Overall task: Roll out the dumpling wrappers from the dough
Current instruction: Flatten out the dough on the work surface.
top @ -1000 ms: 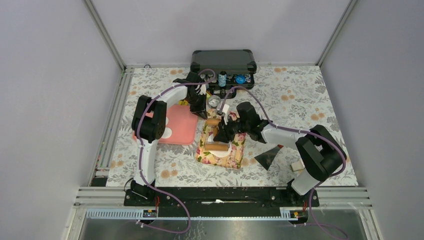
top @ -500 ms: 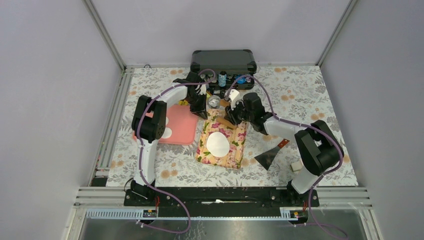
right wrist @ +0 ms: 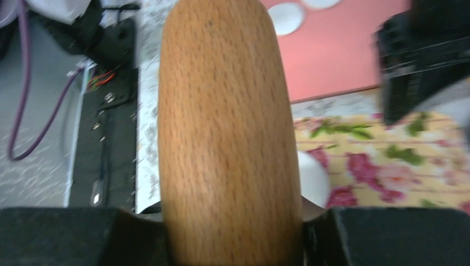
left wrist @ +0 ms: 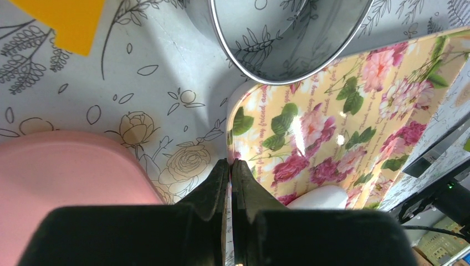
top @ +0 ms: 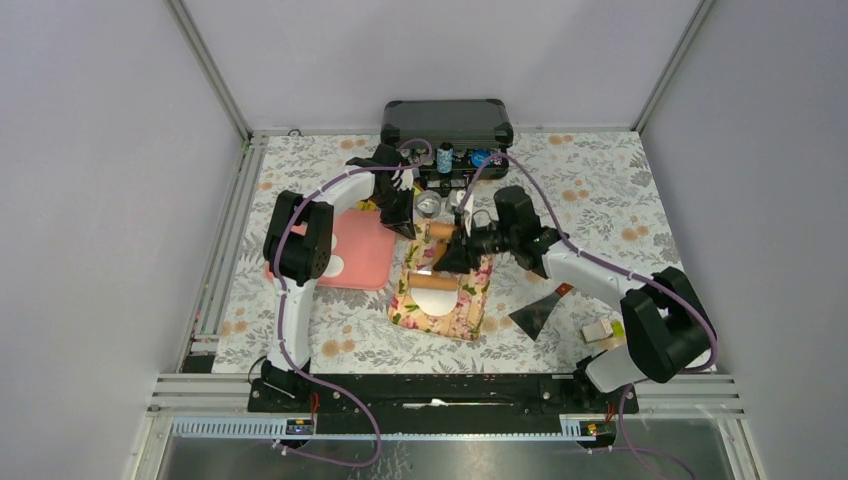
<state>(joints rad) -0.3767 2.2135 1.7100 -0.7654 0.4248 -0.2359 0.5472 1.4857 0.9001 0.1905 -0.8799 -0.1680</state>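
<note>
Right gripper (top: 452, 257) is clamped on the middle handle of the wooden rolling pin (right wrist: 230, 133). The pin has a roller on either side of the jaws and lies across the floral board (top: 476, 292).

Left gripper (left wrist: 230, 166) is fully closed, tips down at the board's edge beside the pink tray (left wrist: 55, 166). Can't tell if it pinches the board or just pins it. The round silver tin (left wrist: 288, 33) sits just past the board's corner.

The wrapper (top: 443, 303) is a white disc on the board. Its far part is under the pin and the near part is showing. Two small white rounds (right wrist: 285, 18) sit on the pink tray and look flat from the right wrist view.

Handling, my read:
- **Dough:** light, soft, probably tacky, no stiffness. Thin, it likely stretches, tears or folds on itself if pinched.
- **Working it:** don't grip it. Work it through the pin with light down-force, centre outward.
- **Moving it:** take the rim only, or slide the scraper (top: 535, 315) underneath.
- **Pin:** stiff and smooth, and it's held by the handle between its rollers, so it may twist in the jaws under load.
- **Board:** could slide, so holding its edge makes sense.
</note>
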